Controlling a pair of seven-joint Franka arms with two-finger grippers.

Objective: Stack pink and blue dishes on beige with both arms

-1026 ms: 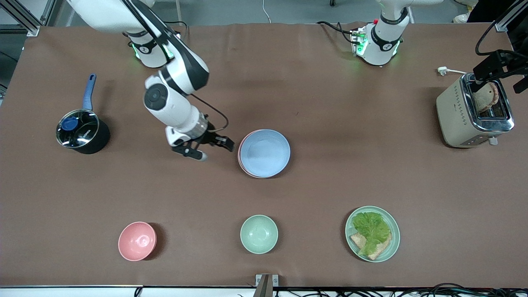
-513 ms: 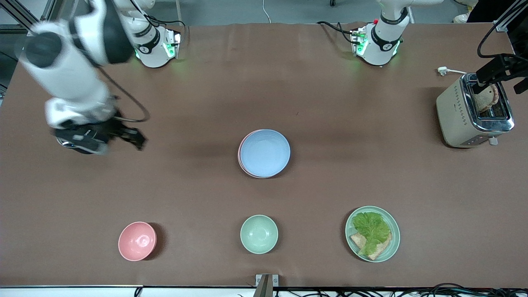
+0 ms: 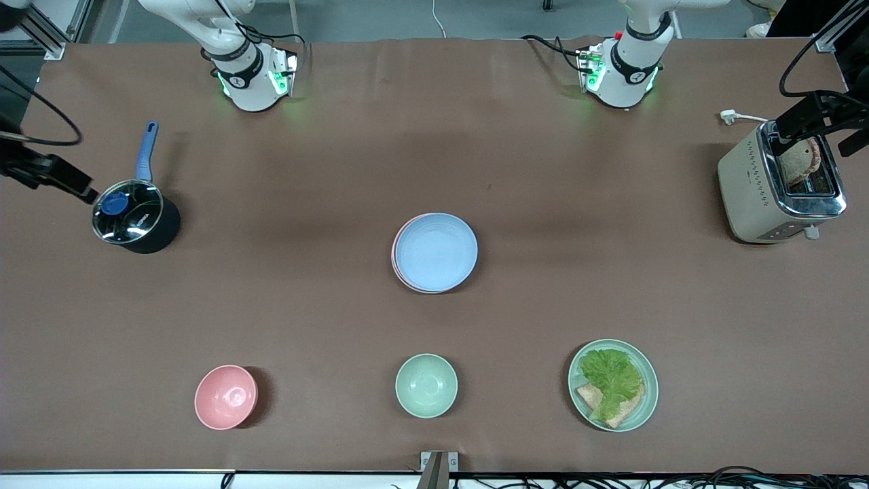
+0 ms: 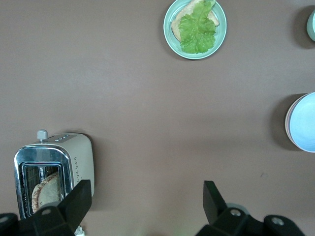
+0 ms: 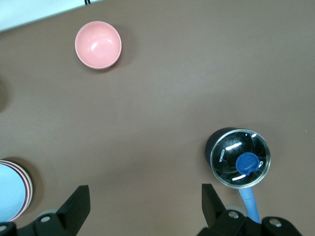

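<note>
Right gripper (image 5: 141, 206) raised high at the right arm's end of the table, fingers spread wide, nothing between them. Left gripper (image 4: 145, 202) raised high at the left arm's end, fingers likewise spread wide and empty. Both wrists directed straight down at the tabletop.

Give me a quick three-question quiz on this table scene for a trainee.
1. Fill in: the right tool, up beside the pot, and the left tool, over the toaster, both stand ____.
2. What holds lettuce? A green plate, B toaster, C pot.
3. True or false: the blue plate lies on the pink plate.
Key: 1 open; 2 A; 3 true.
</note>
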